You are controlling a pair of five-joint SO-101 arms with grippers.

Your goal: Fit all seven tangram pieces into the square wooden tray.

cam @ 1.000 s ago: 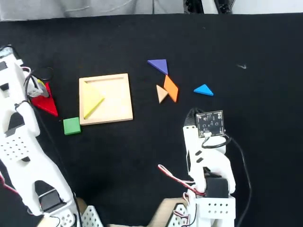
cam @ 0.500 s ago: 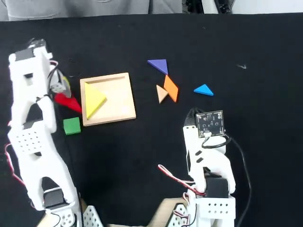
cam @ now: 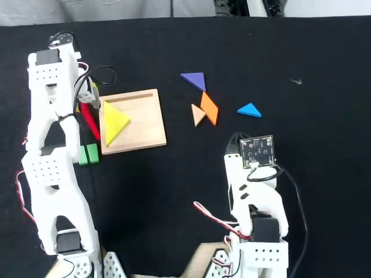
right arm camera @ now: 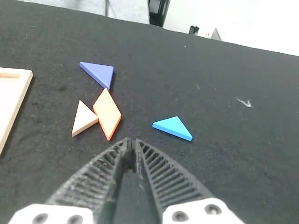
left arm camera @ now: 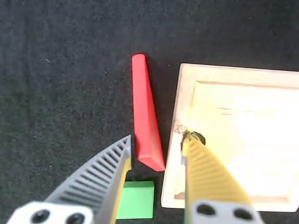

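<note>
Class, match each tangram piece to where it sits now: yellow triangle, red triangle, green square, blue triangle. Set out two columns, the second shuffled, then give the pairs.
Pieces
1. yellow triangle
2. red triangle
3. green square
4. blue triangle

Places
A. on the table, just outside a corner of the wooden tray
B. on the table, right of the orange piece in the high view
C. inside the wooden tray
D. between the fingers of the left claw, beside the wooden tray

Pairs: 1-C, 2-D, 3-A, 4-B

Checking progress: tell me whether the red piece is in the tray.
No, the red piece sits outside the tray, beside its rim.
</note>
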